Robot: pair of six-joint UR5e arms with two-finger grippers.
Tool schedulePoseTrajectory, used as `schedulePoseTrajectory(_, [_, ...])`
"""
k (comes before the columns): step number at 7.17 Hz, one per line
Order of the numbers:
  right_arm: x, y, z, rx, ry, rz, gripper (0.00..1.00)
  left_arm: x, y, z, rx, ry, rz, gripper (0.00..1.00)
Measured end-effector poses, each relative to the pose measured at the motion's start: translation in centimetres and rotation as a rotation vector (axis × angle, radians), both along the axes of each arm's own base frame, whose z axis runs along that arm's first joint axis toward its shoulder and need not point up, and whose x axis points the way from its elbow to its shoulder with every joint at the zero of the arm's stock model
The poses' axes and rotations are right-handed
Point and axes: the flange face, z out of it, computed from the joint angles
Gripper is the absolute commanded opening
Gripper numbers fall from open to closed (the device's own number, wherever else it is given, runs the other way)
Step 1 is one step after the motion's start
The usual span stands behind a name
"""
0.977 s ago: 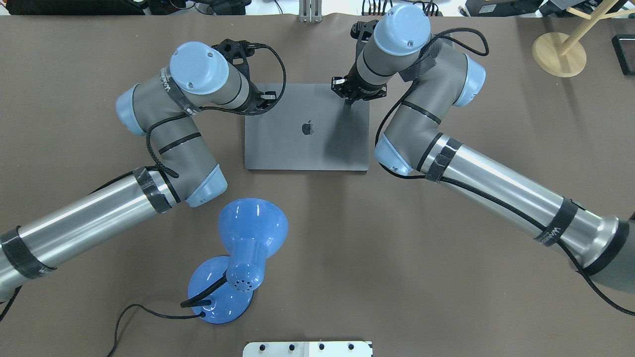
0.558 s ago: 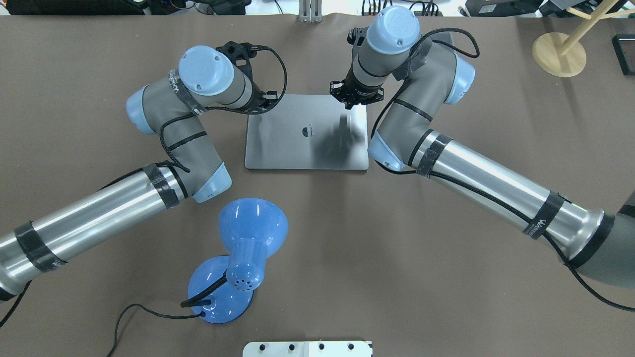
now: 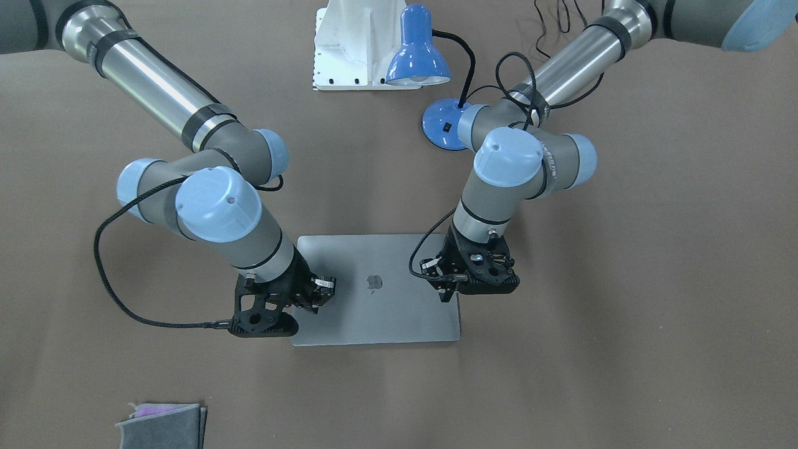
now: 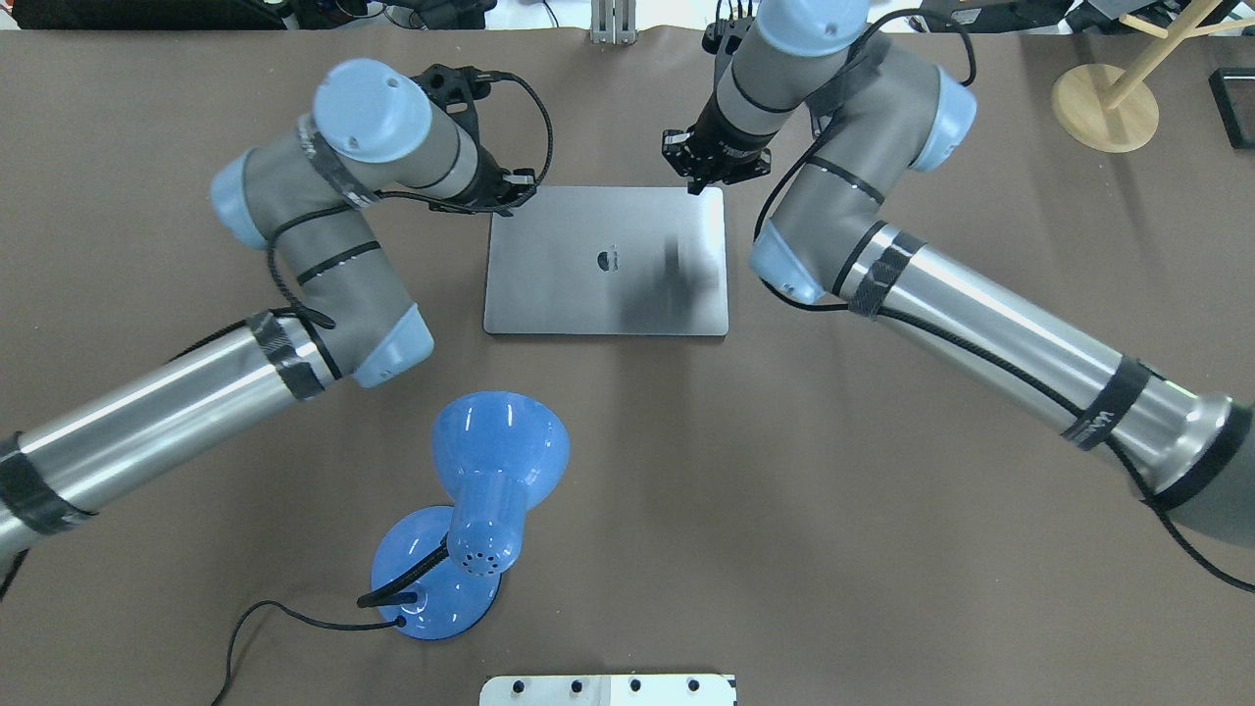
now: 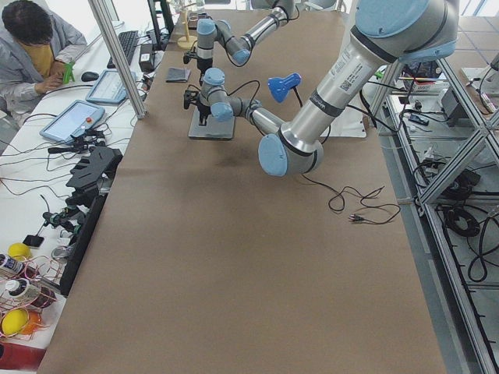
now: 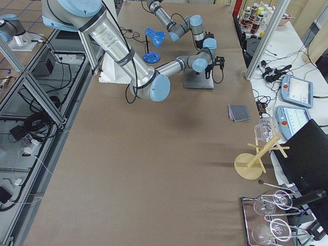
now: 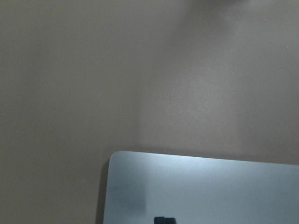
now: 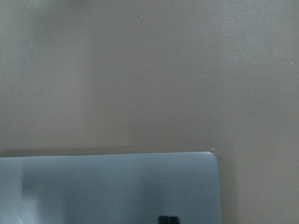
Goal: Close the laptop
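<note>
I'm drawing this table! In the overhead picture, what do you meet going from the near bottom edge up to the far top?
White plate → blue lamp → laptop → wooden stand.

Left hand (image 3: 448, 294) and right hand (image 3: 315, 302) both closed, tips downward.

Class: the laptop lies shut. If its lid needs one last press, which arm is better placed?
Left, narrowly. The left gripper points down over the laptop; the right gripper sits at its far rim, its shadow cast well away, so probably higher.
</note>
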Motion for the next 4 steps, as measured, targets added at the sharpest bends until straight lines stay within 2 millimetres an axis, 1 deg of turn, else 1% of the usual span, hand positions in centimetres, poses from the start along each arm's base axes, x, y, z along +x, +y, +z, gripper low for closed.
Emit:
schedulePoseTrajectory(1, [6.5,0.2,2.4,-0.005,-0.037,-0.009,0.0,-6.4,0.8,1.6,-0.009,0.028,0.051,0.0])
schedulePoseTrajectory(2, [13.9,0.9,5.7,0.004,-0.066,-0.016,0.0,-13.8,2.5,4.3,0.01,0.036,0.098,0.0])
schedulePoseTrajectory(3, [21.4,1.9,9.4,0.023,-0.081,-0.017,0.0,-21.5,4.7,7.8,0.034,0.033,0.141,0.0])
schedulePoseTrajectory(4, [27.9,4.0,14.1,0.059,-0.073,-0.027,0.0,-29.4,7.1,11.8,0.056,0.03,0.171,0.0])
